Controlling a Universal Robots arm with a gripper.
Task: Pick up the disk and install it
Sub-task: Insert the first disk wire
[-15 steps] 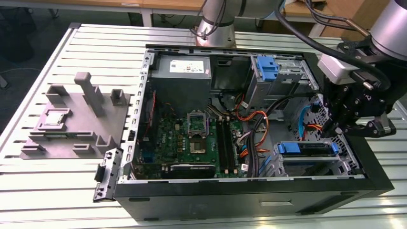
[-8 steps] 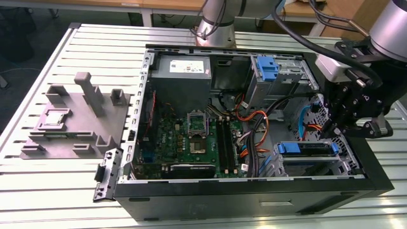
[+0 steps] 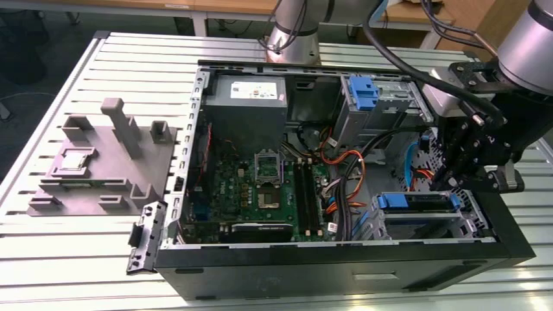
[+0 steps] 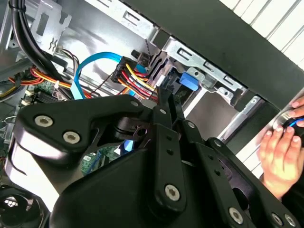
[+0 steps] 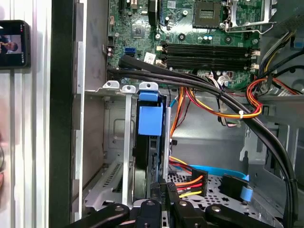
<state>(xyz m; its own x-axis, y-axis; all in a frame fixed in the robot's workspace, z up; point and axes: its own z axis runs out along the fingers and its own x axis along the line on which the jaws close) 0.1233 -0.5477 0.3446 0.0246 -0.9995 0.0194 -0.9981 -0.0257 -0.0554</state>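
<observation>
Black jaws [image 5: 159, 202] by blue-framed disk [image 5: 151, 121], computer case [image 3: 346, 269], slatted table [image 3: 78, 259]

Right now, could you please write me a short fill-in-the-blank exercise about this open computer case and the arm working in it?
1. The plastic frame on the disk sitting in the metal bay is coloured ____.
2. The gripper is inside the open computer ____.
3. In the second wrist view, a person's ____ rests outside the case.
4. On the slatted table, at the exterior view's left, sits a grey plastic ____.

Missing words: blue; case; hand; fixture
</observation>
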